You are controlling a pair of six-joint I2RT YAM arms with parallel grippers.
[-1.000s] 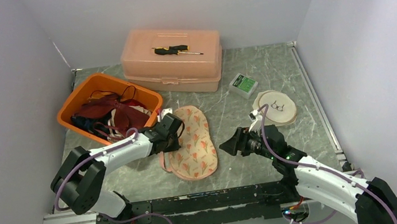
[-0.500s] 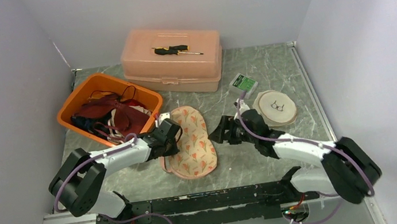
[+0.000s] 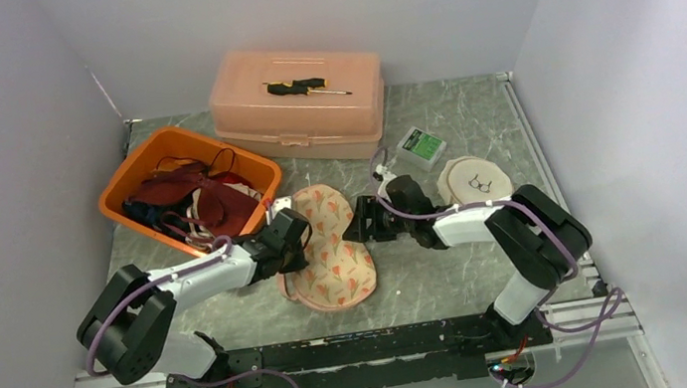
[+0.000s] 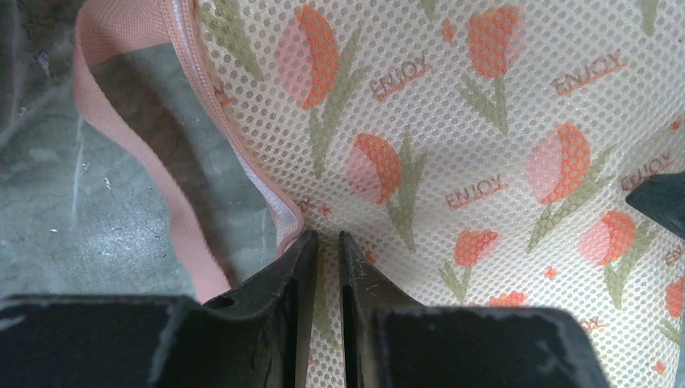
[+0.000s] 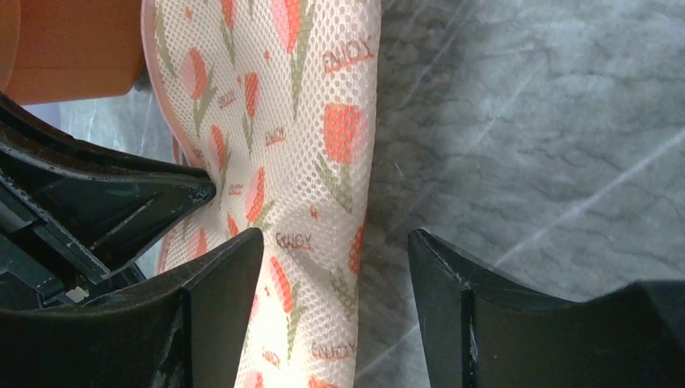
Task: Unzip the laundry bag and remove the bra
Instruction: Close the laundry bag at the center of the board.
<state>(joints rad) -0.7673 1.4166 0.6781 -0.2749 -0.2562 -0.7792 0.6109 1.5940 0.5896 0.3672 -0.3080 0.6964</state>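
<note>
The laundry bag [image 3: 336,255], cream mesh printed with orange tulips and edged in pink, lies flat on the table's middle. My left gripper [image 3: 292,234] is shut on the bag's left edge; mesh [image 4: 452,121] shows pinched between its fingers [image 4: 327,242], beside the pink zip border [image 4: 242,153]. My right gripper [image 3: 364,219] stands open, low at the bag's right edge. That edge of the bag [image 5: 315,145] lies between its fingers [image 5: 335,236], nearer the right one. The bra is hidden.
An orange basket [image 3: 119,195] of dark clothes stands at the back left. Behind the bag is a pink toolbox [image 3: 299,115] with a screwdriver [image 3: 305,86] on its lid. A small green box [image 3: 422,147] and a round wooden disc [image 3: 476,187] lie at the right.
My right arm has swung left across the table, from beside the wooden disc to the bag's right edge. The left gripper kept its hold and shifted slightly.
</note>
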